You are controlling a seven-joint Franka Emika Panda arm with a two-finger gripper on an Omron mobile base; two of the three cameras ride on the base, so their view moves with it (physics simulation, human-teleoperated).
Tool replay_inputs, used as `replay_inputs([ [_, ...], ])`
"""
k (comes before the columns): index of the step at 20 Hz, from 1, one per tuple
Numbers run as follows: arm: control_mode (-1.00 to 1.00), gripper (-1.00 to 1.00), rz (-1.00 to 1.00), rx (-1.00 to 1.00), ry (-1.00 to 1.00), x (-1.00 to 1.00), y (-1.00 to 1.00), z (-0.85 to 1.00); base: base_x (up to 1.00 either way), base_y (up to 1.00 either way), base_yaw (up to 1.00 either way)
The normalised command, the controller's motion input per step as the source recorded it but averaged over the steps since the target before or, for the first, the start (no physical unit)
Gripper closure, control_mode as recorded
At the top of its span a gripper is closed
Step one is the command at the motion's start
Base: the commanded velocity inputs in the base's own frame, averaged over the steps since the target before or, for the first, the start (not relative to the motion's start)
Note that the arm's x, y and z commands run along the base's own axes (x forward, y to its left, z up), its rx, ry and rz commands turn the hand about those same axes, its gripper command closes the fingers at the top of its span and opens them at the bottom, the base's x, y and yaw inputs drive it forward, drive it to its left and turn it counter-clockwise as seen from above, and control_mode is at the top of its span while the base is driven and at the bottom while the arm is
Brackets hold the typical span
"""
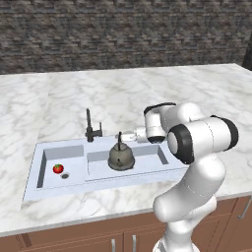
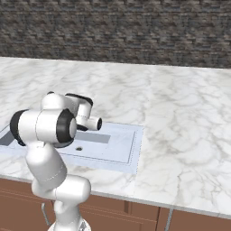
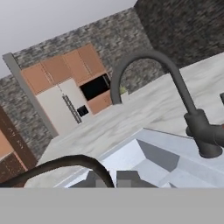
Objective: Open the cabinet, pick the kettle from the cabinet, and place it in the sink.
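Observation:
The grey-olive kettle (image 1: 121, 158) stands upright in the wider basin of the pale sink (image 1: 32, 168), to the right of the black faucet (image 1: 90, 127). My gripper (image 1: 123, 134) reaches in from the right at the top of the kettle's thin dark loop handle and is shut on it. In the hand view the handle (image 3: 65, 159) arches in from the left and ends between the fingertips of the gripper (image 3: 110, 179), with the faucet (image 3: 175, 78) curving overhead. The sink's right end (image 2: 122, 144) shows past my arm. The cabinet is in view.
A red tomato (image 1: 58, 169) lies in the small left basin beside the drain. Marble counter (image 1: 147, 88) surrounds the sink, backed by a dark stone wall. Wooden base cabinets (image 1: 98, 236) run under the counter's front edge. Distant orange cabinets (image 3: 65, 70) stand across the room.

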Motion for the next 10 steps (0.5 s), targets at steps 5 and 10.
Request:
replay_inputs([
  [5,-1.00,1.00,0.00,-0.03,0.00,0.18,0.09,-0.20,0.00,0.00,0.00],
  [10,-1.00,1.00,0.00,-0.01,0.00,0.21,0.06,-0.13,0.00,0.00,0.00],
])
